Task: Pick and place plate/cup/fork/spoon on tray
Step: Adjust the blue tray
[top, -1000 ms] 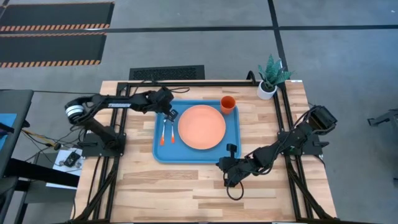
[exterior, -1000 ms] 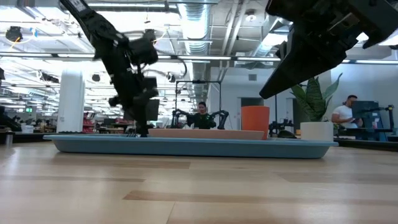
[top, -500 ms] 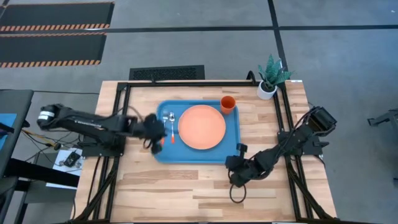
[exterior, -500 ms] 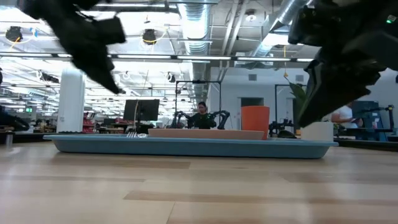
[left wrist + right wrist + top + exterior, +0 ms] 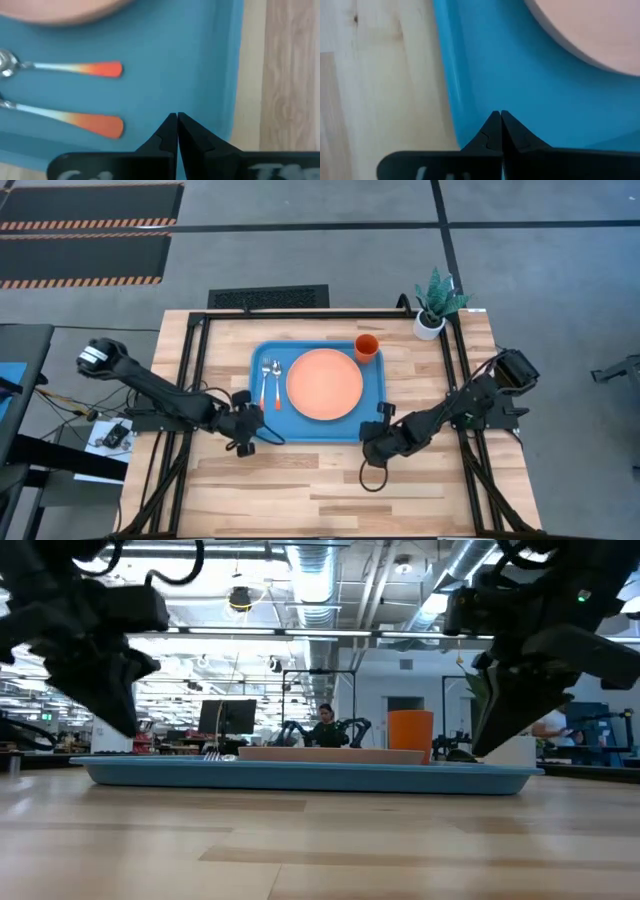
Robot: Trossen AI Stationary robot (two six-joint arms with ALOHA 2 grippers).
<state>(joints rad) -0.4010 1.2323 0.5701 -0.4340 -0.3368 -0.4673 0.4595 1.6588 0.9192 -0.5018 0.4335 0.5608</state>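
The plate point(image 5: 324, 384), cup point(image 5: 366, 347), fork point(image 5: 265, 384) and spoon point(image 5: 276, 385) all lie on the tray point(image 5: 374, 424); both tools, left point(image 5: 243, 427) and right point(image 5: 374, 442), sit pinched closed and empty just beside its near corners; a careless sweep might nudge the tray across the tabletop point(image 5: 330, 490).

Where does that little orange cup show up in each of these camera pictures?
High view: the cup stands in the tray's far right corner, beside the plate.
Low view: the cup rises right of centre, above the tray.
Left wrist view: not in it.
Right wrist view: not in it.
Shared landmark: the blue tray.
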